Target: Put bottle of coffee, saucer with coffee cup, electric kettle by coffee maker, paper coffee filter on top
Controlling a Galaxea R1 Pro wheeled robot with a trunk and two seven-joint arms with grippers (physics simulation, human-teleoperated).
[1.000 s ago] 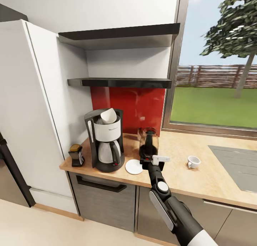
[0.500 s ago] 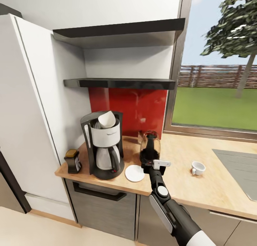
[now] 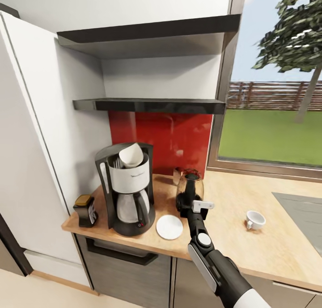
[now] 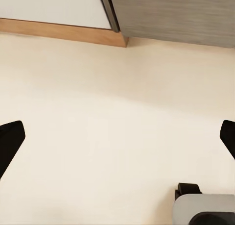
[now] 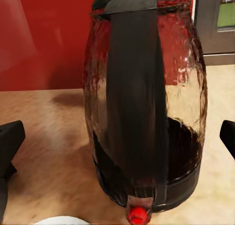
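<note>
Countertop [image 3: 232, 218]: kettle [image 5: 147, 102] before parted gripper [image 5: 117, 141]

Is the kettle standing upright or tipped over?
Upright: the kettle sits flat on its base on the countertop, lid on top, handle vertical.

Head camera overlooks the countertop [image 3: 277, 241]; right wrist faces the kettle [image 5: 147, 102] closely.
</note>
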